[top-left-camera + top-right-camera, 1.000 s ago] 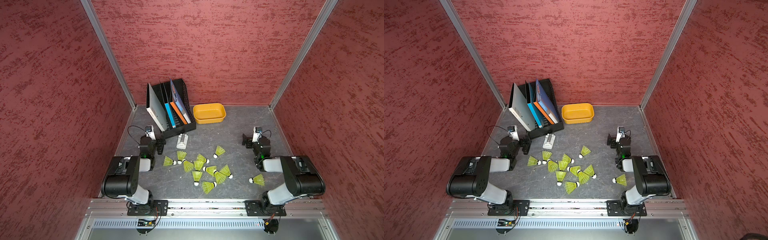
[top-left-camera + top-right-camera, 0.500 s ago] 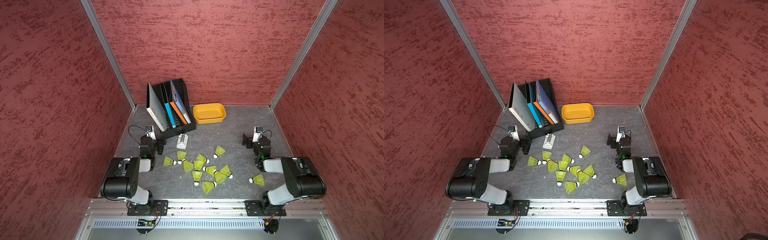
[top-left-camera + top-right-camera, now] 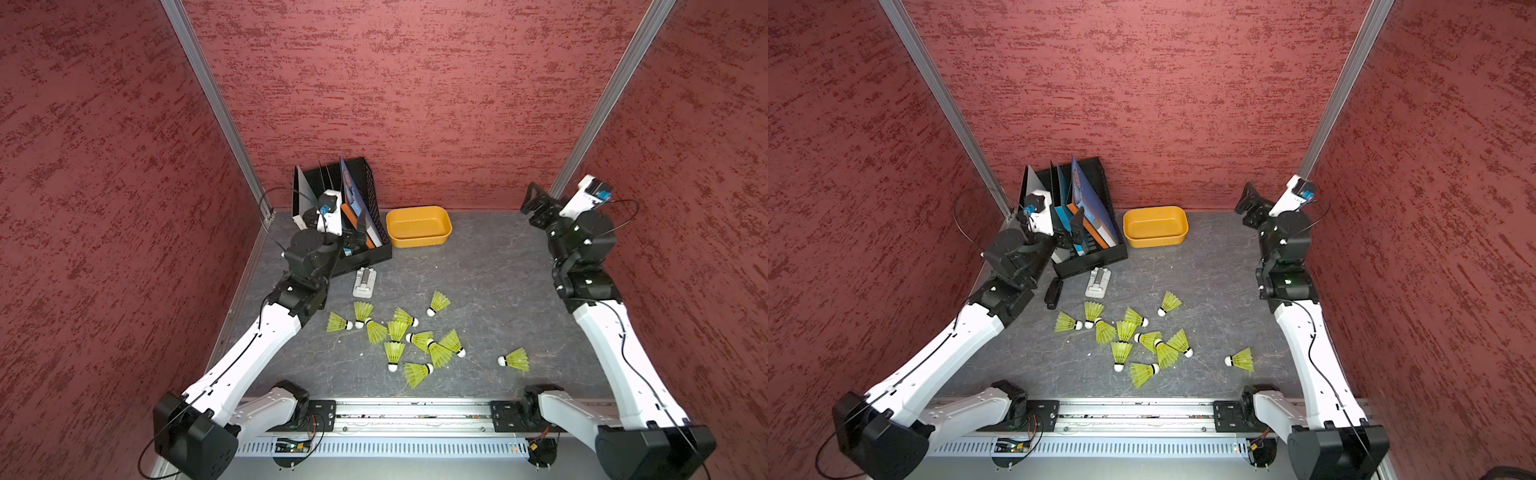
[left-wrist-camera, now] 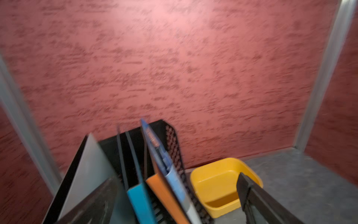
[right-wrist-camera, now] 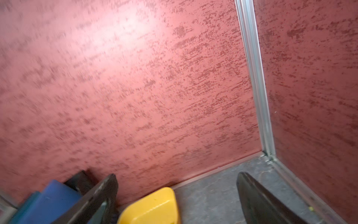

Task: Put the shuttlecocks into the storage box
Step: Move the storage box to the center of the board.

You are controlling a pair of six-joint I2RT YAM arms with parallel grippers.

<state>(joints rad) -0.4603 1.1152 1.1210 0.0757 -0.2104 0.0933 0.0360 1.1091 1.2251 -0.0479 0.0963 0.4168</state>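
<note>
Top views: shuttlecocks [image 3: 409,338] lying scattered on table [image 3: 498,266]; box [image 3: 418,227] sitting empty, well apart. We are holding left gripper [image 4: 177,178] and right gripper [image 5: 177,175] wide open, empty. We are judging shuttlecocks light, crushable; white tips safest to pinch.

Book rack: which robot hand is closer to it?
Left. The left gripper is raised high in front of the rack. The right gripper is raised near the far right corner, with the box between it and the rack.

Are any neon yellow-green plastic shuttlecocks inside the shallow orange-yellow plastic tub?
No, the orange-yellow plastic tub holds nothing; the neon yellow-green shuttlecocks all lie on the grey tabletop.
</note>
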